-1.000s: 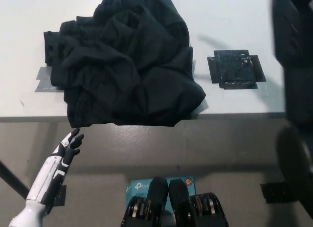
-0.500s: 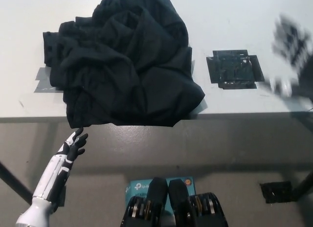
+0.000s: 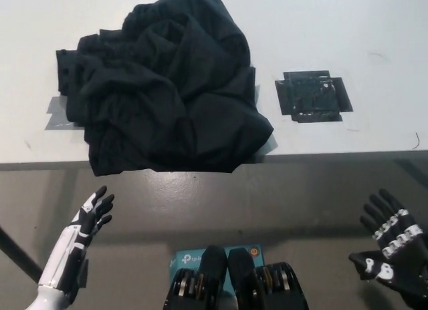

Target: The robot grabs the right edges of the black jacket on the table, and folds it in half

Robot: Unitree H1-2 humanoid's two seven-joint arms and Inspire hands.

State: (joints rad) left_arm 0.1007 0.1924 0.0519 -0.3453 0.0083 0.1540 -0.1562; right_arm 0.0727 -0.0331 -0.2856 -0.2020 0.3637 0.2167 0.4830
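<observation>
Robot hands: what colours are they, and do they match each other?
No, they don't match. The left hand sits on a white forearm, with white plates on its back and black fingers. The right hand is black all over, with small silver-white segments running along its fingers and a pale marking near the wrist. No loose cables show on either one.

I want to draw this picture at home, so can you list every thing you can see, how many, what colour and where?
jacket: one, black, crumpled in a heap on the table, its lower edge at the table's near edge.
table: one, white, across the upper half.
tape patch: one, black, on the table right of the jacket.
grey tape: a strip, grey, peeking out at the jacket's left.
box: one, teal, on the grey floor, bottom middle.
left hand: one, white, lower left, open, off the table.
right hand: one, black, lower right, open, off the table.
</observation>
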